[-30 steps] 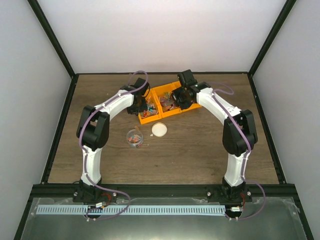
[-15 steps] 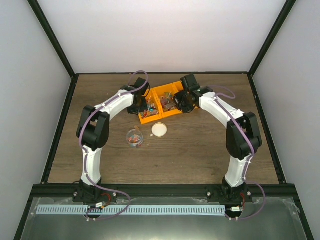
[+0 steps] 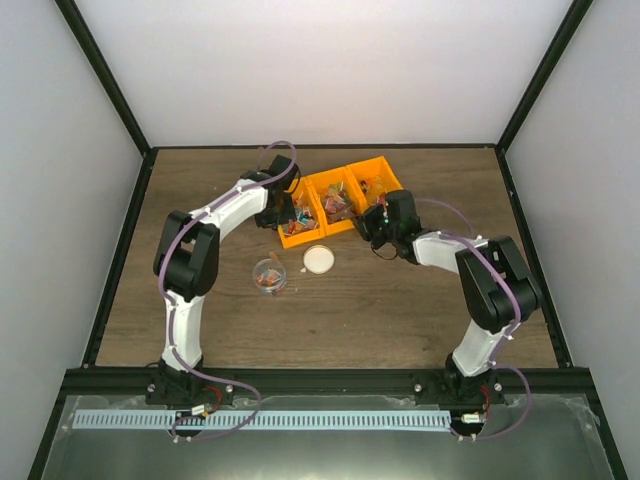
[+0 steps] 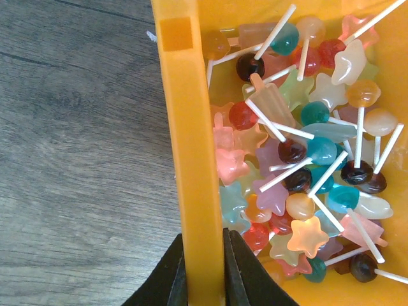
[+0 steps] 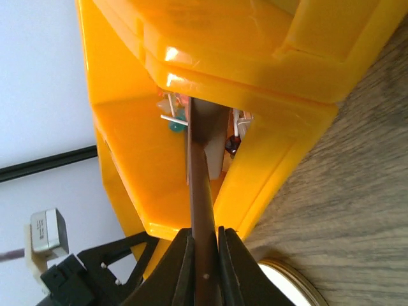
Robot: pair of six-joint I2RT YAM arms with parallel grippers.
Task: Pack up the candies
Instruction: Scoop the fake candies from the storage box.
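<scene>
The left gripper (image 4: 204, 268) pinched the orange bin (image 4: 191, 159) by its wall, candies (image 4: 299, 172) piled just right of its fingers. The right gripper (image 5: 205, 261), clamped on the brown scoop (image 5: 203, 185), had dropped from above the bin to its near side, tip inside a compartment, probably scooping.

White shells (image 3: 228, 205), black joints (image 3: 186, 262) (lilac cables (image 3: 279, 144) alongside) — left claw (image 4: 204, 277) and right claw (image 5: 203, 255) matte black.

We count one orange bin (image 3: 297, 239) with three compartments, one clear jar (image 3: 257, 270), one round cream lid (image 3: 318, 260), one brown scoop (image 5: 201, 210), and two tools: left tool (image 4: 204, 245), right tool (image 5: 204, 239). The candies (image 4: 322, 152) run to dozens, too many to count exactly.
</scene>
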